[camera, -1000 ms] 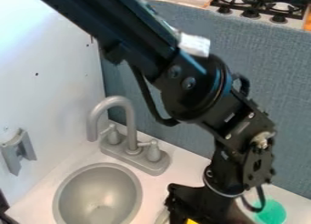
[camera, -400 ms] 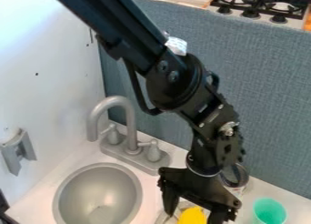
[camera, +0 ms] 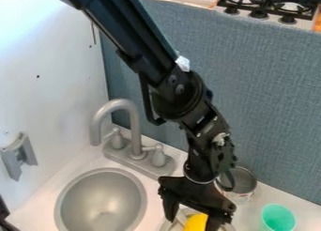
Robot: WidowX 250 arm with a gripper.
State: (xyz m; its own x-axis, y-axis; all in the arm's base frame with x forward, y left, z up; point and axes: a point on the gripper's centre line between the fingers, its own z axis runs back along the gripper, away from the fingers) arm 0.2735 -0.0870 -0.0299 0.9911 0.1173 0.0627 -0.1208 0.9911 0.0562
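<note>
The gripper [camera: 192, 219] hangs over the counter's front part, to the right of the sink bowl, its two fingers apart. Between and just behind the fingers is a yellow object [camera: 195, 222], partly covered by the right finger. The left finger stands clear of it; whether the right one touches it I cannot tell. The yellow object is in or over a pale, round, plate-like dish [camera: 165, 226], mostly hidden by the gripper and cut off by the lower edge. Behind the gripper on the right stands an open metal can [camera: 243, 182]. A green cup [camera: 278, 218] is farther right.
A grey sink bowl [camera: 102, 202] lies to the left, with a grey faucet [camera: 136, 127] behind it. The white wall [camera: 50, 75] bounds the left side, and a blue-grey panel [camera: 270, 98] rises behind the counter. A stove [camera: 270, 7] is beyond the panel.
The gripper has moved left, away from the green cup, and its fingers now show around the yellow object. The metal can behind it has been uncovered.
</note>
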